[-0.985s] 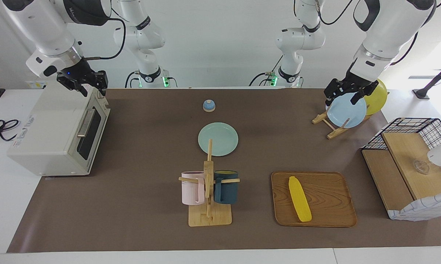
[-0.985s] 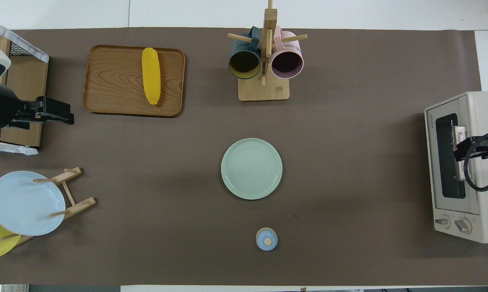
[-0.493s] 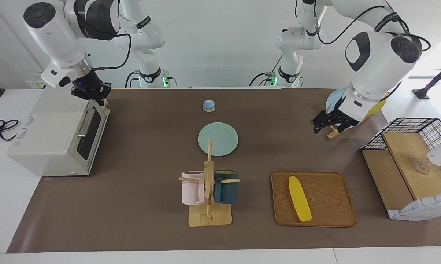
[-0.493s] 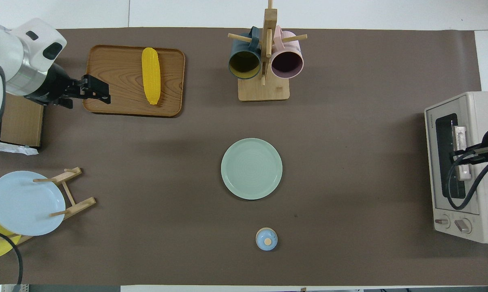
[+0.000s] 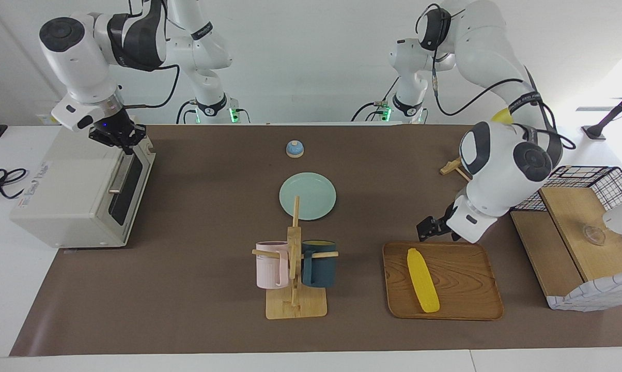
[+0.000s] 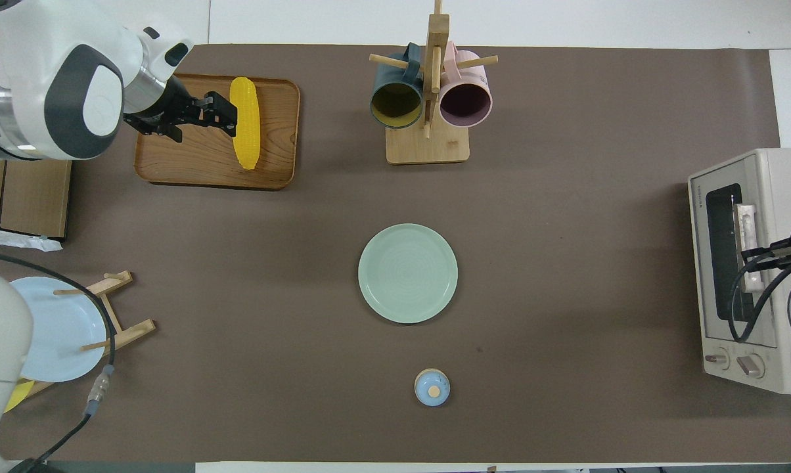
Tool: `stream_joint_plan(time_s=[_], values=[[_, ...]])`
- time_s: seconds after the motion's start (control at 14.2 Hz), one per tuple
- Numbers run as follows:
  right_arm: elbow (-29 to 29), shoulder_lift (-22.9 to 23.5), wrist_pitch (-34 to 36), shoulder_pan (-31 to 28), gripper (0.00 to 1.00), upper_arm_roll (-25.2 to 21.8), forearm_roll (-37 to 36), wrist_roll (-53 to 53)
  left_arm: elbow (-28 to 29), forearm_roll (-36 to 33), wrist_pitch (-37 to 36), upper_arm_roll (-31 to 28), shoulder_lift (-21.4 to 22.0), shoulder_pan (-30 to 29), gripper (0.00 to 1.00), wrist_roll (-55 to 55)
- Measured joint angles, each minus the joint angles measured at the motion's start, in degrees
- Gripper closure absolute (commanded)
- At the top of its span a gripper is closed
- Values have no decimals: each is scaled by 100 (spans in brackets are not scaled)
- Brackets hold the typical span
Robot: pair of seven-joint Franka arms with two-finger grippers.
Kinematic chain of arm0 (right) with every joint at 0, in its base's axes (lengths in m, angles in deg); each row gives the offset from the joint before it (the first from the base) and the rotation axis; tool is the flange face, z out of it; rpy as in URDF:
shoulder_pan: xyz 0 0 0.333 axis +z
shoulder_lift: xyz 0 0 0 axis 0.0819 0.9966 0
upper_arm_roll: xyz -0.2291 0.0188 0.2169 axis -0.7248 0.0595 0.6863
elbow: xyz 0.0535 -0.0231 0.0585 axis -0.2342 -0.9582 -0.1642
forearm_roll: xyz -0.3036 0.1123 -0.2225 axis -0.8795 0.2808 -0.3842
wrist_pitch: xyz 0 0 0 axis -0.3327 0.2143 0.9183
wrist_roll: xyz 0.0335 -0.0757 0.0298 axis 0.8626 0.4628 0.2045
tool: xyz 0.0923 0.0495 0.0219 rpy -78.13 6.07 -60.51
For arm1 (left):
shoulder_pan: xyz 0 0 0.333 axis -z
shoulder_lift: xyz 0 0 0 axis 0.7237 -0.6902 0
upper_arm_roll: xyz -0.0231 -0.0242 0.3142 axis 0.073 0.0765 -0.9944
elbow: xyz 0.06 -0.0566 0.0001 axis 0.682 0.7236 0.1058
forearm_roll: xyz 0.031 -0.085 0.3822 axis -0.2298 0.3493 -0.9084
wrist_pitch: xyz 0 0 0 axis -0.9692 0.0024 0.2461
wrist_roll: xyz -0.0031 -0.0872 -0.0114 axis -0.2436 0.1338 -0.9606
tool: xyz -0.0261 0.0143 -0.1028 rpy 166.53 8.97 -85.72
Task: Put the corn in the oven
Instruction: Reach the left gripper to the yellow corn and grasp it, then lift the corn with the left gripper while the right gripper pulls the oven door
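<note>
The oven (image 5: 81, 188) is set at the right arm's end of the worktop (image 5: 197, 289), its door shut. The corn (image 5: 423, 279) is laid on a wooden tray (image 5: 471, 289) toward the left arm's end, farther from the robots than the plate rack (image 6: 116, 315). A mug stand (image 5: 295, 274) with two mugs hung on it is placed beside the tray, farther from the robots than the plate (image 5: 307, 196) at mid-worktop. A small bell (image 5: 294, 149) is found nearer to the robots than the plate. A basket shelf (image 5: 579, 243) is placed at the left arm's end.
</note>
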Motion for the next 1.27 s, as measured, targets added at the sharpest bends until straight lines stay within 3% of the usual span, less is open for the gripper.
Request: stream_joint_plan(time_s=[0.21,0.77,1.13,1.27], values=[[-117,58,-258,-83,100,-2,-52,-23,-422,0,501,-112,-600,65,0,0],[-150,369,-540,-334,100,15,-84,-286,-838,-6,838,-308,-1294,250,0,0],[-194,396,-591,-334,100,24,-82,-286,-956,-5,1090,-315,-1400,309,0,0],[-200,389,-597,-334,100,25,-83,-286,-957,-5,1090,-328,-1420,295,7,0]])
